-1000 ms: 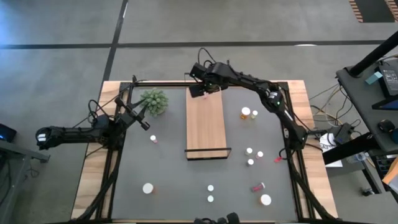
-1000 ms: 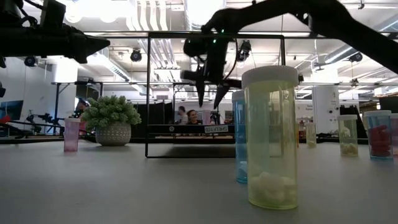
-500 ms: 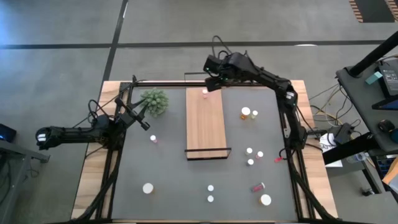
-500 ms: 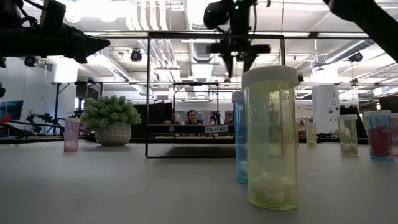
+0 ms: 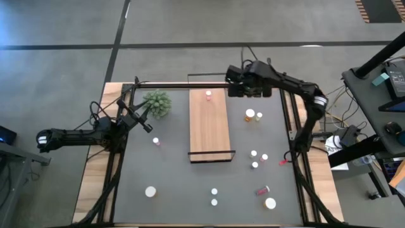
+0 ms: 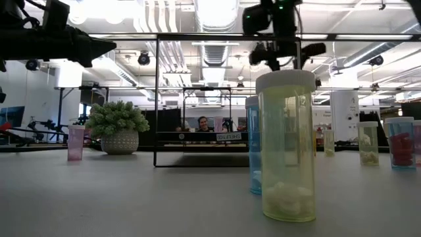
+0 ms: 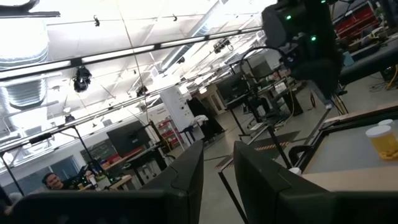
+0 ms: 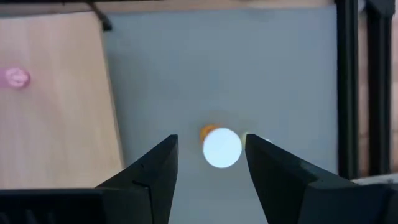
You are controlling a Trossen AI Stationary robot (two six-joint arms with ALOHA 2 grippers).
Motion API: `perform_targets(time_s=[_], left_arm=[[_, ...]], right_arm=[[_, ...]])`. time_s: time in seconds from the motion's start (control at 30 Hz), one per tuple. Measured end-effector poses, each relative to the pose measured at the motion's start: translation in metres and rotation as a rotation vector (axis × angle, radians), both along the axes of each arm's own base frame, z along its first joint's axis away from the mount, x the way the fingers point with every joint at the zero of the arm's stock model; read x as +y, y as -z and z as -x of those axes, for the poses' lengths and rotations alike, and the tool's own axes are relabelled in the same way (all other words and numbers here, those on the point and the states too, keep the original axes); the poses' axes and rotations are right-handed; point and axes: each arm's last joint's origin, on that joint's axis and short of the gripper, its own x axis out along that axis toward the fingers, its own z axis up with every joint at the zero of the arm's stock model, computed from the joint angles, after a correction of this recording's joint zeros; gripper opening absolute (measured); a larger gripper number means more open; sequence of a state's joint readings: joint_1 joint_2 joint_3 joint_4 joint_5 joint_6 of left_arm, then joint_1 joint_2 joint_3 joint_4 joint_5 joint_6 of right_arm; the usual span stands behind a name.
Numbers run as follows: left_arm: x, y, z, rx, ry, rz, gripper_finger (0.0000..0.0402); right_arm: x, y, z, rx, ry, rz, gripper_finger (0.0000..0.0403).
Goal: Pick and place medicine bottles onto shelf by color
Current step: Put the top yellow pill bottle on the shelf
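A pink medicine bottle stands on the far end of the light-wood shelf; it also shows in the right wrist view. My right gripper hangs open high over the table, right of the shelf's far end. An orange, white-capped bottle stands on the mat far below its fingers, beside another bottle. More bottles stand scattered on the dark mat. My left gripper is slightly open and empty, held off the table at the left, by the plant.
A green spiky plant sits left of the shelf's far end. A pink bottle stands left of the shelf. Three bottles cluster at the right, and several more stand or lie near the front edge.
My right gripper has left the shelf's far end, rising and travelling toward the table's right edge while its wrist rolled. The pink bottle, hidden under it a second ago, now stands uncovered on the shelf.
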State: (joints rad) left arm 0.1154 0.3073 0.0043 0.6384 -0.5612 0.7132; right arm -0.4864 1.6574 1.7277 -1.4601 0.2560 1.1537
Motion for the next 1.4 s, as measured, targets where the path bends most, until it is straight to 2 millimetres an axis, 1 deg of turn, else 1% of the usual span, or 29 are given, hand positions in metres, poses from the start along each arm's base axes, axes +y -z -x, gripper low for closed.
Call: perform_targets(time_s=[0.1,0.23,0.37,0.53,0.73,0.93,1.03,1.23,1.4], left_arm=[[0.0,0.0,0.0,0.0,0.0,0.0,0.0072],[0.0,0.0,0.0,0.0,0.0,0.0,0.0072],[0.0,0.0,0.0,0.0,0.0,0.0,0.0072],[0.0,0.0,0.0,0.0,0.0,0.0,0.0072],[0.0,0.0,0.0,0.0,0.0,0.0,0.0072],[0.0,0.0,0.0,0.0,0.0,0.0,0.0072],[0.0,0.0,0.0,0.0,0.0,0.0,0.0072],[0.0,0.0,0.0,0.0,0.0,0.0,0.0072],[0.0,0.0,0.0,0.0,0.0,0.0,0.0072]], right_arm=[[0.007,0.008,0.013,-0.023,0.055,0.009,0.0178],[0.014,0.026,0.027,-0.044,0.148,0.008,0.0178],[0.019,0.048,0.035,-0.069,0.256,-0.025,0.0178],[0.024,0.066,0.042,-0.07,0.414,-0.075,0.0178],[0.028,0.077,0.047,-0.05,0.564,-0.093,0.0178],[0.031,0.081,0.052,-0.015,0.654,-0.102,0.018],[0.031,0.083,0.054,-0.012,0.708,-0.087,0.0197],[0.033,0.09,0.059,-0.006,0.791,-0.049,0.0254],[0.036,0.098,0.067,-0.069,0.828,-0.035,0.0302]])
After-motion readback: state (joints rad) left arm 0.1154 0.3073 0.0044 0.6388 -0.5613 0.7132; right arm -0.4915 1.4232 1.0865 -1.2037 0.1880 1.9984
